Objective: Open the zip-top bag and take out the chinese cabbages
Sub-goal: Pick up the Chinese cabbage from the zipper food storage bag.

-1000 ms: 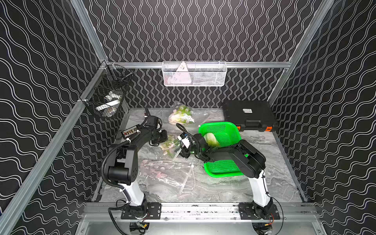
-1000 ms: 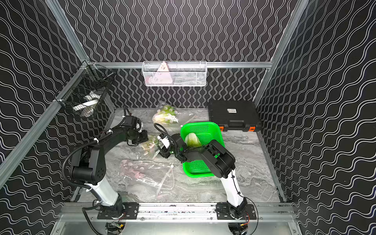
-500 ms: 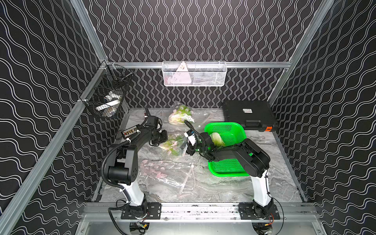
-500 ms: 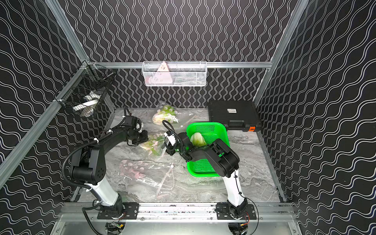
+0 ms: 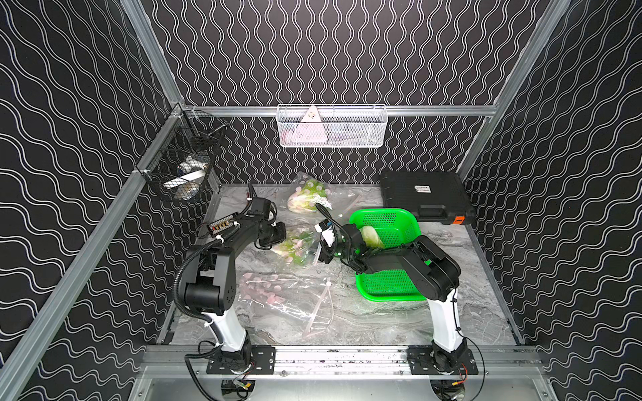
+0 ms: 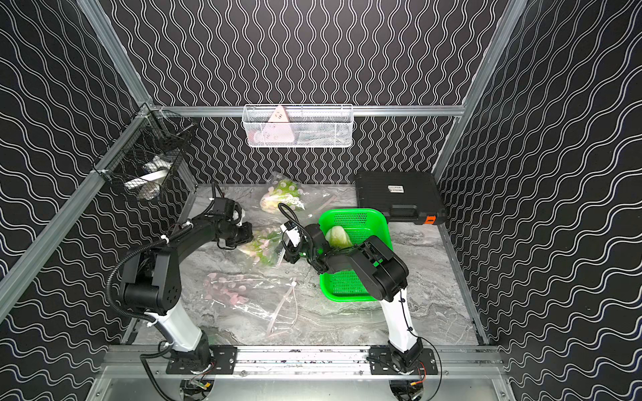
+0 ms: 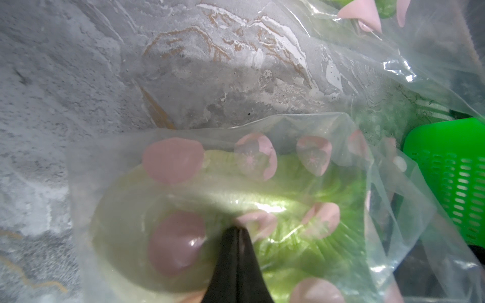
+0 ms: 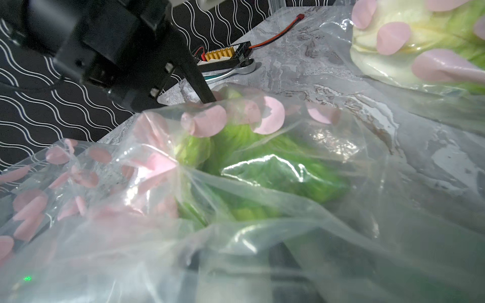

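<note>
A grey marble-look tabletop [image 5: 479, 305] sits inside a booth of black walls with white wavy lines, framed by aluminium rails. From left to right, a black wire basket [image 5: 184, 163] hangs on the left wall, a white wire basket [image 5: 331, 126] hangs on the far wall, and a black plastic case [image 5: 425, 194] lies in the far right corner. A flat clear bag [image 5: 278, 293] printed with pink petals lies on the near half of the table, left of centre.

3 chinese cabbages show in both top views, each pale at the base with crinkled light-green leaves. The middle cabbage [image 5: 293, 244] sits inside a crumpled clear zip-top bag [image 5: 305, 258] with pink petal prints, at the centre of the table. The far cabbage [image 5: 305, 201] lies in a second printed bag [image 5: 342, 203] close to the far wall. The bare cabbage [image 5: 371, 235] lies in the far left part of a green slotted basket [image 5: 396, 225], right of centre.

The left claw [image 5: 280, 243] meets the zip-top bag from the left. In the left wrist view its 2 black fingers [image 7: 225, 267] are pressed together, pinching the bag's film right over the middle cabbage. The right claw [image 5: 321, 253] is at the bag's right edge, between the bag and the green basket. In the right wrist view loose film drapes across that claw, which is partly spread. The cabbage's green leaves lie just beyond it under the plastic.
</note>
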